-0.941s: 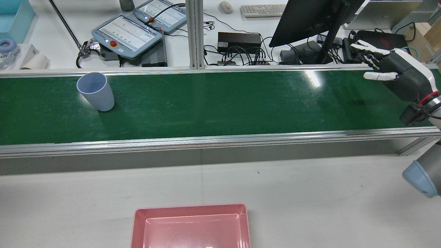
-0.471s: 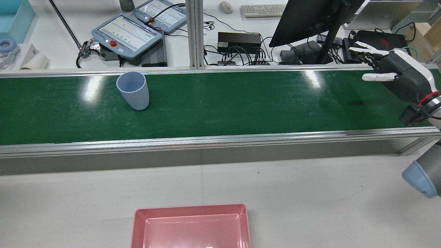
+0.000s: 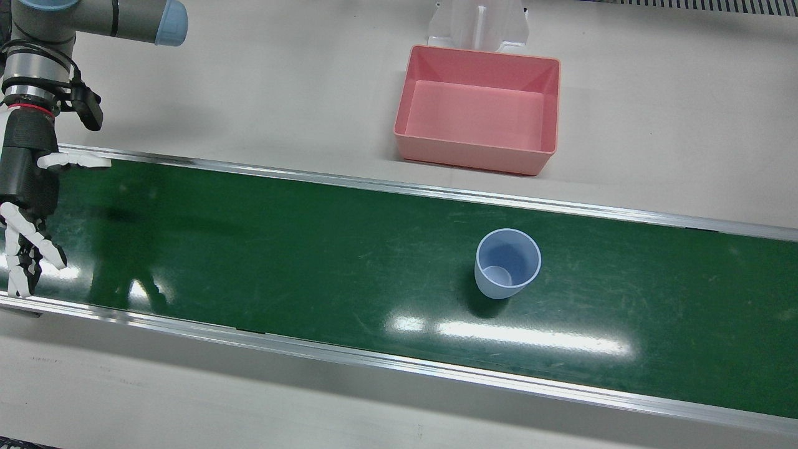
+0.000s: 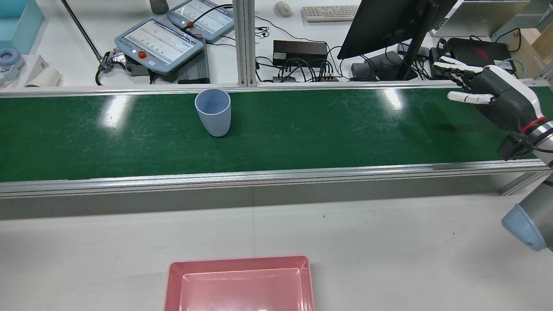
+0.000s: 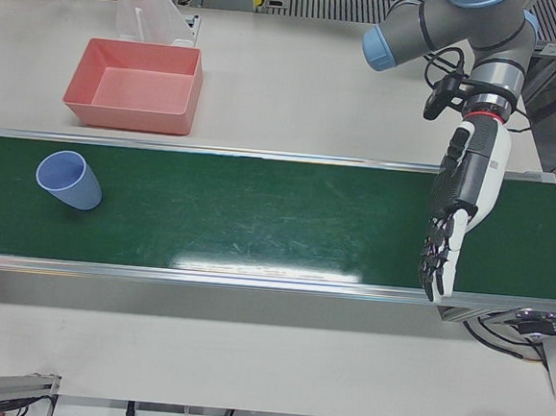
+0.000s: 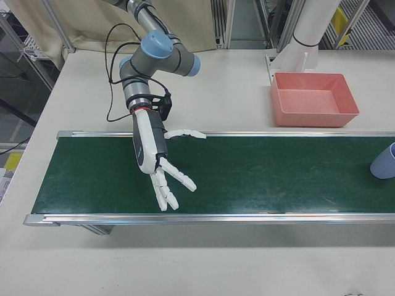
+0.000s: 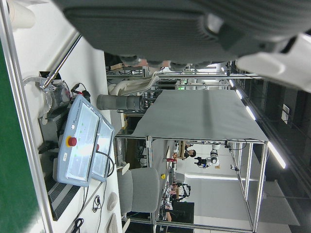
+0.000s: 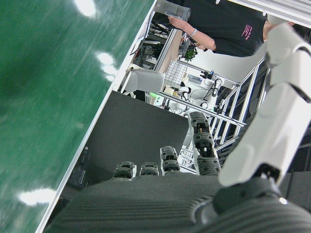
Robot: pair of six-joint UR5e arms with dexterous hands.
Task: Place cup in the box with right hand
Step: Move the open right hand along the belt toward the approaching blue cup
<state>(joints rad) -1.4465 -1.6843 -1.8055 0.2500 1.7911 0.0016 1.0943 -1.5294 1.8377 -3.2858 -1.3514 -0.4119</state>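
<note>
A pale blue cup (image 4: 213, 111) stands upright on the green conveyor belt (image 4: 324, 125), near its far rail. It also shows in the front view (image 3: 508, 263), the left-front view (image 5: 68, 180) and at the right-front view's edge (image 6: 384, 161). The pink box (image 3: 474, 156) is empty on the white table beside the belt (image 4: 173, 285). My right hand (image 4: 497, 97) is open, fingers spread, above the belt's end, far from the cup (image 6: 151, 151). My left hand (image 5: 464, 199) is open, fingers straight, above the belt's other end.
Aluminium rails (image 4: 276, 175) run along both sides of the belt. Beyond the far rail stand teach pendants (image 4: 160, 41), a monitor (image 4: 389, 21) and cables. The right arm's elbow (image 3: 156, 22) hangs over the table near the belt's end.
The cup has travelled along the belt toward my right hand, to the right in the rear view. My right hand has shifted slightly toward the cup and stays open.
</note>
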